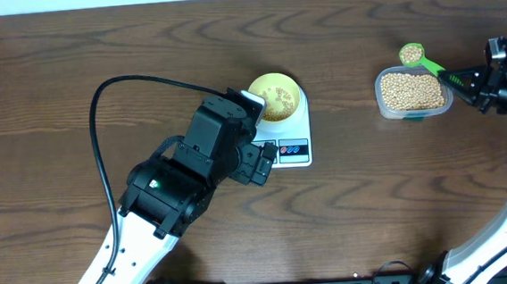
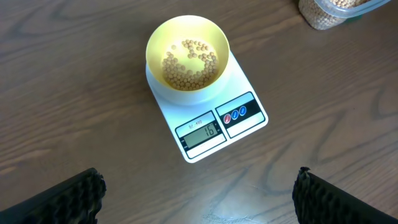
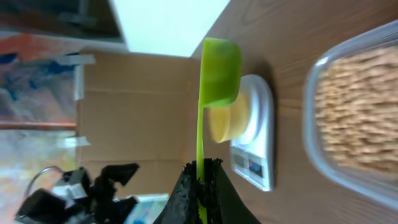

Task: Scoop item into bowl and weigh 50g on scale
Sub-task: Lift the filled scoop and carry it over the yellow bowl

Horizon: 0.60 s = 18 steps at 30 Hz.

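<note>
Green scoop of beans, clamped in right gripper, pointed left toward the far-off bowl; left gripper gaped wide.

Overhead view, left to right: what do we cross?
left arm → bowl sitting on the scale → clear tub → right gripper, shut on the green scoop handle. The scoop's head overlaps the tub, so it is not ranked.
</note>
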{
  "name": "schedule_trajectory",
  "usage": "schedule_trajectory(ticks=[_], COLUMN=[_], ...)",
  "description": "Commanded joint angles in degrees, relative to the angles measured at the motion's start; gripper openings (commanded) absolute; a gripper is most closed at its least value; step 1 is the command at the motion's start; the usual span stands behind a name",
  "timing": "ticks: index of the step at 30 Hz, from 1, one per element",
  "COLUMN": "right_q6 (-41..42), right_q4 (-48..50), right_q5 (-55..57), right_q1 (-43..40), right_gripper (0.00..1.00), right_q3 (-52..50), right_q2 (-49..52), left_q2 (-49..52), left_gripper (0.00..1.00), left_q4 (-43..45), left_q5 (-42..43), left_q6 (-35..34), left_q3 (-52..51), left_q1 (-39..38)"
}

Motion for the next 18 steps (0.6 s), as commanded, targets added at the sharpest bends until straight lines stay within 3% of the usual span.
schedule_trajectory(ticks=[1,8,18], right_q6=[-5.38,-8.63,-6.84], right_q4=[-2.84,-3.63,1.51], right_q5=[-6.8,-9.51,-10.27], right_q1=[4.85,14.93,27.82], right_gripper=[0.01,0.01,0.01], right_q3=[-0.31,-0.31,-0.15], right_q2=[0.57,0.55,0.55], left_q2=[0.33,0.33,0.33], left_gripper=[0.99,0.99,0.99], left_q4=[0.0,0.0,0.0], left_q5=[-0.7,-0.7,-0.7], left_q6=[-0.92,-0.92,-0.92], left_q3=[0.68,0.68,0.68], left_q1=[0.22,0.22,0.22])
